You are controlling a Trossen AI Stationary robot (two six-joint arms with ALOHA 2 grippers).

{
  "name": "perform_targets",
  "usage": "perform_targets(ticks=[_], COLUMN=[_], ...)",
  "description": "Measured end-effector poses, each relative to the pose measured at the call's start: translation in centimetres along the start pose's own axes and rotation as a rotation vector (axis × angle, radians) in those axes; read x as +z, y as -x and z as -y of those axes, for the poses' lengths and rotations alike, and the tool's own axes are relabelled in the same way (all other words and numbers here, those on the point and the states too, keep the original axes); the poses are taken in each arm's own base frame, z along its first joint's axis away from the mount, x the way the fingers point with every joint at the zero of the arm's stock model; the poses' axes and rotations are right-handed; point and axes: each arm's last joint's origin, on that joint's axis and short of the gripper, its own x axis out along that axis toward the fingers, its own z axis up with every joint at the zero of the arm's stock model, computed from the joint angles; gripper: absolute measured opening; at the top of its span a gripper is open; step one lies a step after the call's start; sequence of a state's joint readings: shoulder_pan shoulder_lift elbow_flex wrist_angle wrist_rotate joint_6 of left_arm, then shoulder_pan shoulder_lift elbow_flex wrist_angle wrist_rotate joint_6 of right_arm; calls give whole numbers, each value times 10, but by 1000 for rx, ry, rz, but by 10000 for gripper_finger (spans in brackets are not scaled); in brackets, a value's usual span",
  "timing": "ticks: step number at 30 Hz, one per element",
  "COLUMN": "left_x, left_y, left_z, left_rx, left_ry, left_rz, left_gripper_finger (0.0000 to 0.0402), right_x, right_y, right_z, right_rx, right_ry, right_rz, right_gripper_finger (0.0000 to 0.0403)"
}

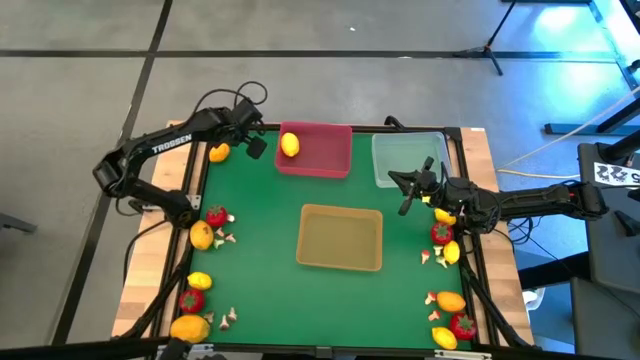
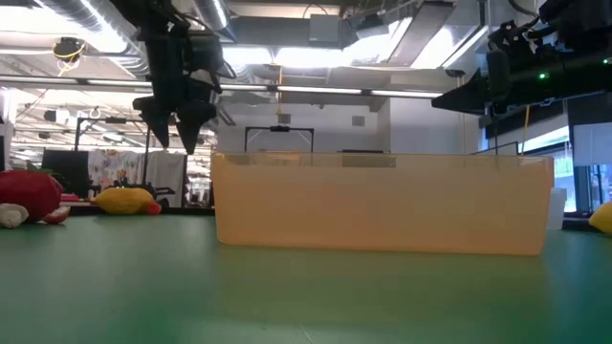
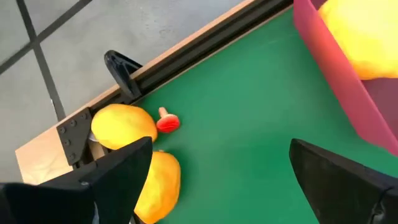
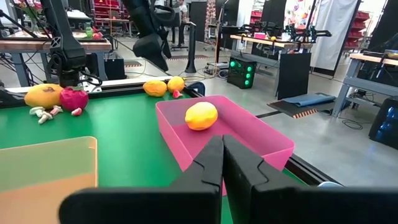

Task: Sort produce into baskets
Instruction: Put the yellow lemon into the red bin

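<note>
Left gripper (image 1: 254, 138) hangs with its two dark fingers spread wide and nothing between them, above the green table (image 1: 260, 240) at the far left corner, just beside the pink-red rectangular plastic basket (image 1: 325, 160). One yellow oval toy lemon (image 1: 289, 144) already lies inside that basket, at the end nearest this gripper.

The closest produce not yet sorted is a pair of yellow-orange lemon-like fruits (image 3: 134, 146) with a small red piece (image 3: 168, 122) next to them, lying against the table's far left edge. From the gripper they lie on the side away from the pink-red basket, near to it. In the high view they show as one orange shape (image 1: 219, 152) under the arm's forearm. I judge the left arm is much nearer to them than the right one, so the next pick probably belongs to it, and it must turn back from the basket.

The left arm is bent at the elbow and reaches along the far edge, wrist tilted down.

The right gripper (image 1: 405, 192) waits with fingers pressed together, holding nothing, near the pale clear basket (image 1: 400, 155). The tan-yellow basket (image 1: 340, 238) stands in the middle.
</note>
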State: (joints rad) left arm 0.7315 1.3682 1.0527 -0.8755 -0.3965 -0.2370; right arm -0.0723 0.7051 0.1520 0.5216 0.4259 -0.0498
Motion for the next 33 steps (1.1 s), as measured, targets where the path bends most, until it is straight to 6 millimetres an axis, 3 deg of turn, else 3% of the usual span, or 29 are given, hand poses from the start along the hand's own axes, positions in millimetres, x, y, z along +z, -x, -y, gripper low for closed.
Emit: perform_targets(ticks=[9,21,33], left_x=[-4,-12,-17], left_y=[-10,-64,-100], left_z=[5,-1,-8], left_rx=[20,177,300], left_ry=[34,3,20], left_rz=[-76,-375,-495], left_gripper_finger=[375,375,375], right_x=[0,0,-2], right_y=[0,0,0], right_z=[0,0,0], right_rx=[0,0,1], right_ry=[0,0,7], right_rz=[0,0,-16], right_gripper_finger=[10,10,10])
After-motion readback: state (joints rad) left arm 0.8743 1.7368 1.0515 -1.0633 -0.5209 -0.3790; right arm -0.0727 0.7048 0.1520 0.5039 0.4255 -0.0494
